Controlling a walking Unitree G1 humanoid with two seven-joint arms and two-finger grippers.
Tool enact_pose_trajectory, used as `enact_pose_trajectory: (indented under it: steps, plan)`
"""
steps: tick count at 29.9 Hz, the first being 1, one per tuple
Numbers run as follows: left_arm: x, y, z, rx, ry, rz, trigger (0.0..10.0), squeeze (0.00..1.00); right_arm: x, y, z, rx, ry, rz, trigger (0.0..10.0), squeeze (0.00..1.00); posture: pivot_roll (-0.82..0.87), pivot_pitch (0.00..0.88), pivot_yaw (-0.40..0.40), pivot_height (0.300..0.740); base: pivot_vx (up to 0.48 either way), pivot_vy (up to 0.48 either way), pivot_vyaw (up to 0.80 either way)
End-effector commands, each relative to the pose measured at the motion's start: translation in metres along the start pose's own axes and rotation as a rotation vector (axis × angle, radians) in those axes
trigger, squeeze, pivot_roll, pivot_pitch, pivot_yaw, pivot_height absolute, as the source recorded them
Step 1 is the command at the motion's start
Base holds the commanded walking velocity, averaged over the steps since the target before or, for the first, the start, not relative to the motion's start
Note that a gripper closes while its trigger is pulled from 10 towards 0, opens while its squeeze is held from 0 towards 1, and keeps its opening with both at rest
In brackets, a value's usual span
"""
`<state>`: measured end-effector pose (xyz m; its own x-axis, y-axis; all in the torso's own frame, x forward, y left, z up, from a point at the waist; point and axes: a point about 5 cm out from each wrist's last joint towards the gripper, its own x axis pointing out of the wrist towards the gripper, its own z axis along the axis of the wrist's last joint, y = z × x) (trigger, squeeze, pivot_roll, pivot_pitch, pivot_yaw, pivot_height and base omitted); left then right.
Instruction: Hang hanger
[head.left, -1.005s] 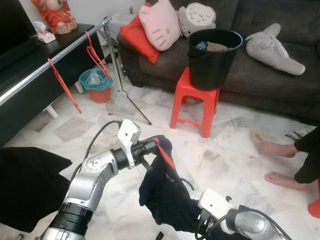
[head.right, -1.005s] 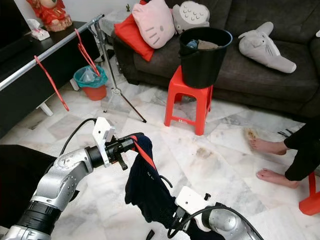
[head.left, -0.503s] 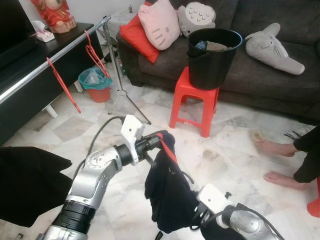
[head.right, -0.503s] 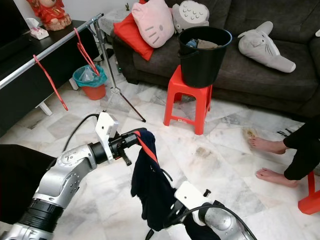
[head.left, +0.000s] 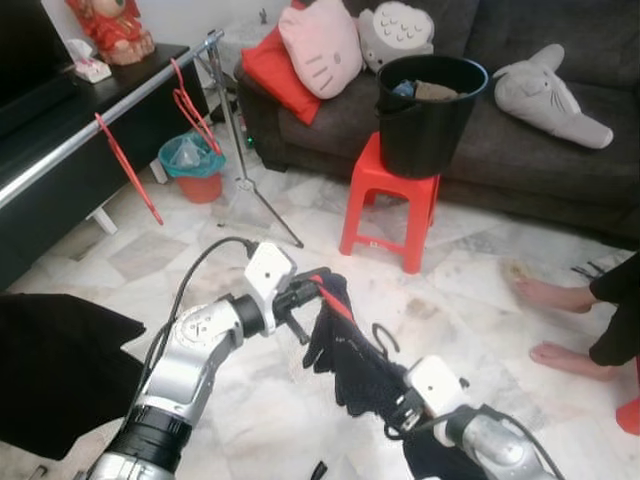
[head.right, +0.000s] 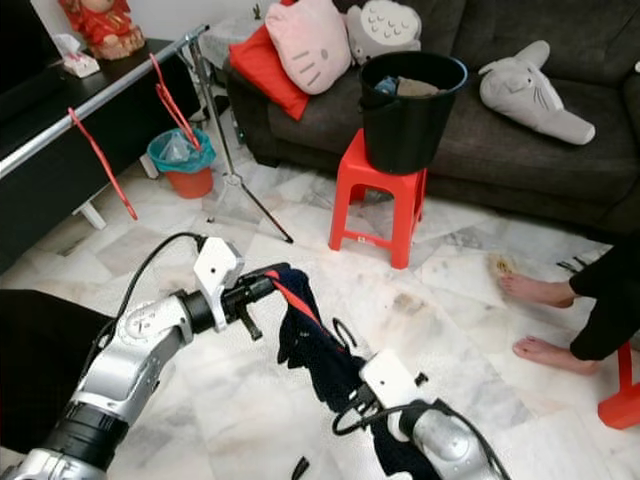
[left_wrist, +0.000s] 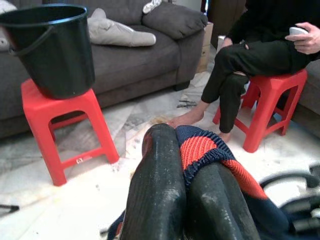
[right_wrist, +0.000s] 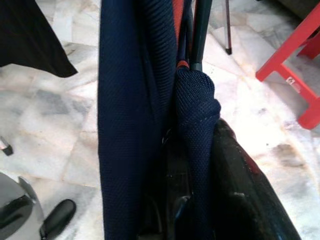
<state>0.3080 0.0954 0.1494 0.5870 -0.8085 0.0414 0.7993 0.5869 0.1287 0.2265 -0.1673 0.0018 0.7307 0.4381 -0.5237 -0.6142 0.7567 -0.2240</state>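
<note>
Over the marble floor (head.left: 470, 300), the left tool (head.left: 300, 296) is clenched on the edge of a dark navy garment (head.left: 350, 360) that has a black hanger in it; in the left wrist view its two black fingers (left_wrist: 155, 195) press together with the red-trimmed knit edge of the cloth caught between them. The hanger slopes down toward the robot's right, its black hook (head.left: 383, 338) sticking up free above the cloth. The right tool (head.right: 365, 415) sits low at the garment's lower end, and in the right wrist view its fingers (right_wrist: 240, 185) are closed on a fold of the navy knit, with the hanger's bar running beside it. The loaded hanger is well apart from the silver rail (head.left: 110, 100) at the robot's left, where two bare red hangers (head.left: 128, 170) already hang. Farther ahead a black bucket (head.left: 428, 115) stands on a red stool (head.left: 390, 205) in front of a dark sofa (head.left: 560, 160), and a person's bare feet (head.left: 560, 325) rest on the floor at the right.
</note>
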Motion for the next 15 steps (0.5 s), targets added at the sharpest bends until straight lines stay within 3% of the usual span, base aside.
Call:
enact_pose_trajectory:
  steps: [1,8,15]
  plan:
    - [0.002,0.01,0.041,0.109,-0.165,0.035,10.0,0.0,-0.005,0.01,-0.027,0.031,0.113,0.03,10.0,0.0,-0.06,0.067,0.078,0.74,0.0,0.0,0.0]
    - [0.008,0.006,0.056,0.112,-0.223,0.014,10.0,0.0,-0.004,0.019,-0.03,0.047,0.1,0.036,10.0,0.0,-0.06,0.065,0.082,0.74,0.0,0.0,0.0]
    - [0.002,0.005,0.021,0.076,-0.097,0.016,10.0,0.0,-0.001,0.003,-0.007,0.075,-0.028,-0.032,10.0,0.0,-0.06,0.065,0.084,0.74,0.0,0.0,0.0]
